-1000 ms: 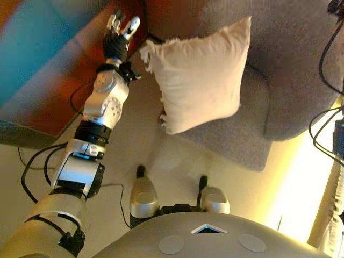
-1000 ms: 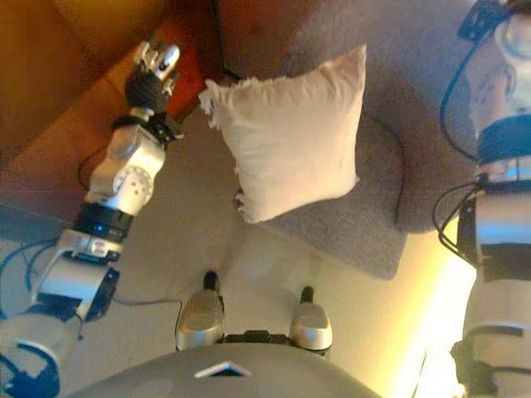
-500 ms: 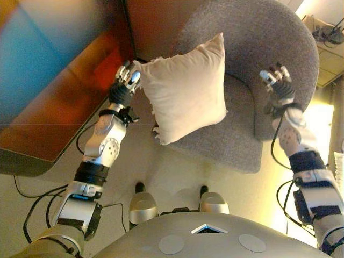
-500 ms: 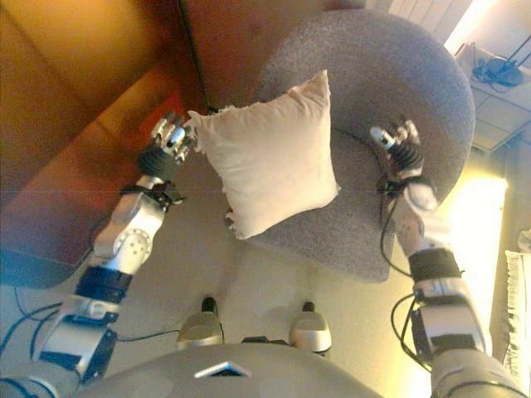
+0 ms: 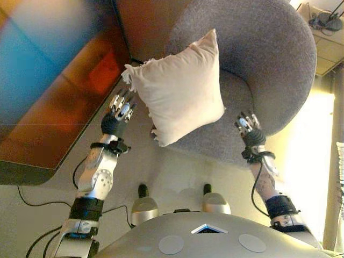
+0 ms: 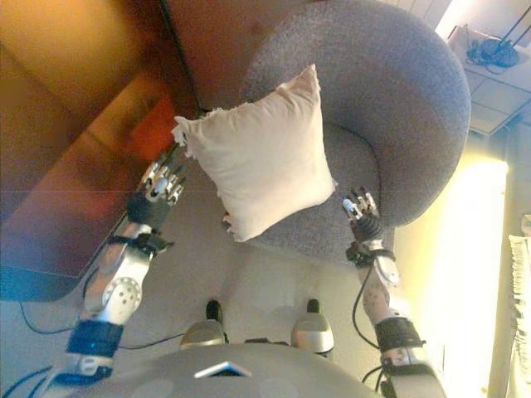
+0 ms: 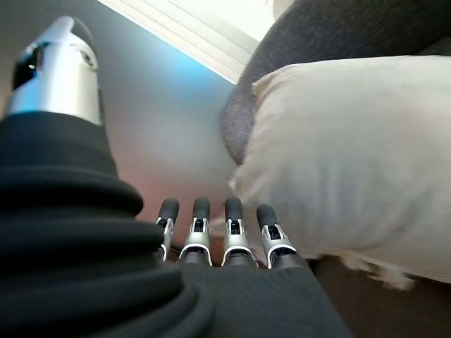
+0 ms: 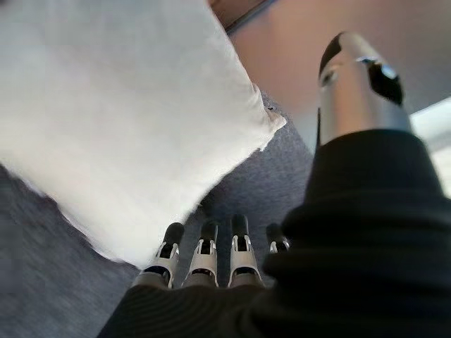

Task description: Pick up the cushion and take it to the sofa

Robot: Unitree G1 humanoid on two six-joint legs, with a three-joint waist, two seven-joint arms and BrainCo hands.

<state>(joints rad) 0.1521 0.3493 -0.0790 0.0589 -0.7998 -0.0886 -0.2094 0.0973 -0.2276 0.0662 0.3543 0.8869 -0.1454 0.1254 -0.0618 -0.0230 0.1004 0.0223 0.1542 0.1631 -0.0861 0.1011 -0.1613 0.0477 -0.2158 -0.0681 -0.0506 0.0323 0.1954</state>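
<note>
Reaching: both arms stretch forward toward a grey armchair (image 5: 269,59), one on each side of the cushion (image 5: 180,91) that leans against its backrest.
Left hand: the left hand (image 5: 119,113) hangs just beside the cushion's lower left edge, near its frayed corner, fingers straight and spread, holding nothing; whether a fingertip touches the fabric cannot be told.
Right hand: the right hand (image 5: 248,128) is raised at the front edge of the seat, close to the cushion's right corner, fingers straight and relaxed, empty.
Cushion: it stands tilted on one corner on the armchair seat, its top corner resting on the backrest.
Head views only: the armchair's rounded back, a reddish-brown wooden cabinet (image 5: 70,102) to the left of the chair, pale floor (image 5: 177,172) in front, and a shelf with dark cables (image 5: 328,24) at the far right.
Left wrist view only: the cushion (image 7: 352,155) seen edge-on, plump, with a loose fringe along its lower seam; the straight fingers (image 7: 232,232) point at it without reaching it.
Right wrist view only: the cushion's (image 8: 120,120) pointed corner over the seat, and the fingers (image 8: 204,253) in a straight row short of it.
Materials: cream woven cloth on the cushion; coarse grey upholstery on the chair, curved like a tub.
</note>
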